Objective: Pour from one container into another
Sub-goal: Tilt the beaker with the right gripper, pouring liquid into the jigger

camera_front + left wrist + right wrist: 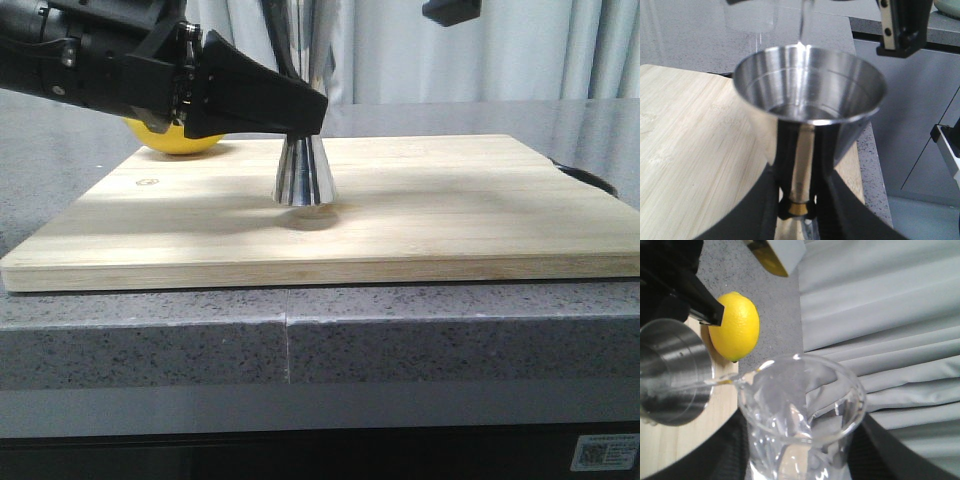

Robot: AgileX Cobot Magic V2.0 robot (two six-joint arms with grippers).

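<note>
Jigger [304, 172]: upright mid-board [450, 215], toward the front edge; front view hides its top.
Left gripper [798, 210]: fingers clamped on the gold waist.
Beaker [801, 412]: tipped, gripped in the right gripper's [800, 460] fingers; both wrist views only.
Stream [802, 27]: thin, falling into the jigger's cup.
Lemon [734, 326]: back-left corner of the board.

The steel jigger [807, 105] fills the middle of the view, its upper cup open toward the camera with a little clear liquid pooled inside. The left gripper [799, 207] clamps its black fingers [832, 200] on the narrow gold waist. A thin stream falls into the cup from the blurred glass beaker [750, 17] above. A wooden board [685, 150] lies beneath, on a grey speckled counter [867, 165].
</note>
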